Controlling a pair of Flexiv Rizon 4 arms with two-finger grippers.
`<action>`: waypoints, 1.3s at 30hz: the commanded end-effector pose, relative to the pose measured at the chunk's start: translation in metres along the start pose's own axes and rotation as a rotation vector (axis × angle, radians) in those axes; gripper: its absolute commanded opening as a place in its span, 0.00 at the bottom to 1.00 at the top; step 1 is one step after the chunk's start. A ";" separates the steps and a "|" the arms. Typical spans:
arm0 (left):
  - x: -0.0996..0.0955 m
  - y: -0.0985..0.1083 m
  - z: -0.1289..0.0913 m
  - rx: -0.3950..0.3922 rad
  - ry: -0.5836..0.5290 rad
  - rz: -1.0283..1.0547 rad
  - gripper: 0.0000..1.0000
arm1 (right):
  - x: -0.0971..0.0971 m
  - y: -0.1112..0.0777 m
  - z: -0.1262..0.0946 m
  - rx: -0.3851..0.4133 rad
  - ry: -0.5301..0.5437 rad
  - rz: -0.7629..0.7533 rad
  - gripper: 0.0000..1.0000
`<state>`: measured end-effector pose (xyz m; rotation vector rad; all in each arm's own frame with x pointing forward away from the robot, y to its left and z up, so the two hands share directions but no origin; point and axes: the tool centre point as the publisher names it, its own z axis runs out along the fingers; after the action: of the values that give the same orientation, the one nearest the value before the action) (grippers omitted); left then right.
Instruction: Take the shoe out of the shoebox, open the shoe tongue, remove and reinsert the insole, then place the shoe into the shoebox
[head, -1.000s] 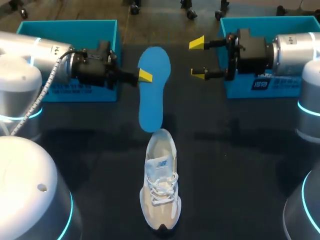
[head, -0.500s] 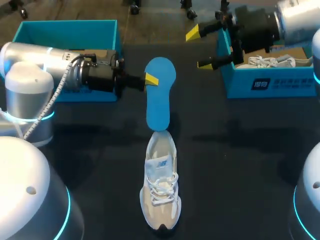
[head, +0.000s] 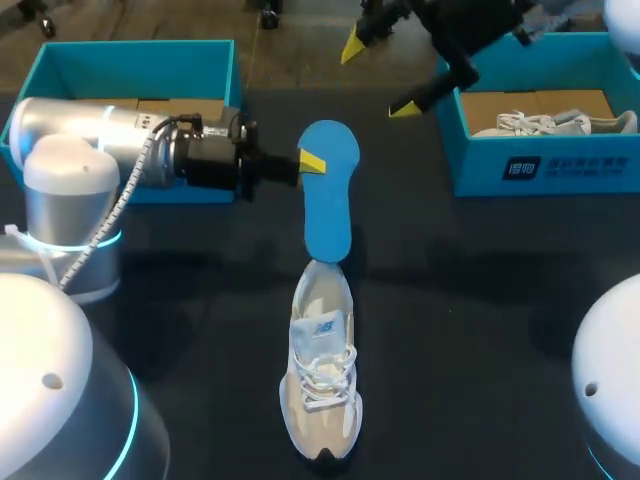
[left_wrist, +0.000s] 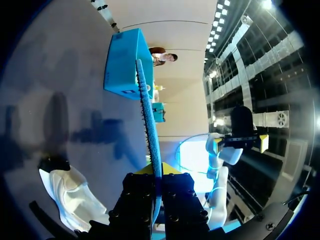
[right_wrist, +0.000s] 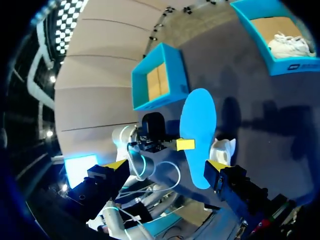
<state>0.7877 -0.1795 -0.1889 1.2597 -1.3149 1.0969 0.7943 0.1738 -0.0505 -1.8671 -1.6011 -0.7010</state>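
While our left gripper is clenched on the blue insole, pinching one long edge near the wide end, the insole hangs over the table just beyond the white shoe. Its narrow end reaches the shoe's heel opening; we cannot tell whether it touches. From our left wrist the insole shows edge-on between both fingers, with the shoe low beside them. The shoe stands on its sole, toe towards us, laces in place. Our right gripper is released, its yellow tips spread wide, grasping nothing, raised well beyond the shoe and to its right. Farther right of the shoe sits a blue shoebox with a second white shoe inside. Far left of the shoe stands another blue box, brown floor showing.
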 end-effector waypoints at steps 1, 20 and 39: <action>-0.003 -0.002 0.006 -0.001 0.005 -0.017 0.00 | 0.012 -0.005 0.000 -0.013 -0.415 0.020 1.00; -0.007 -0.003 0.009 0.000 0.001 -0.044 0.00 | 0.038 -0.018 0.023 0.022 -0.744 0.096 1.00; -0.007 -0.003 0.009 0.000 0.001 -0.044 0.00 | 0.040 -0.041 0.036 -0.080 -0.573 0.096 1.00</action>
<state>0.7891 -0.1859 -0.1957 1.2841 -1.2823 1.0645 0.7659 0.2444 -0.0423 -2.3643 -1.8648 -0.0838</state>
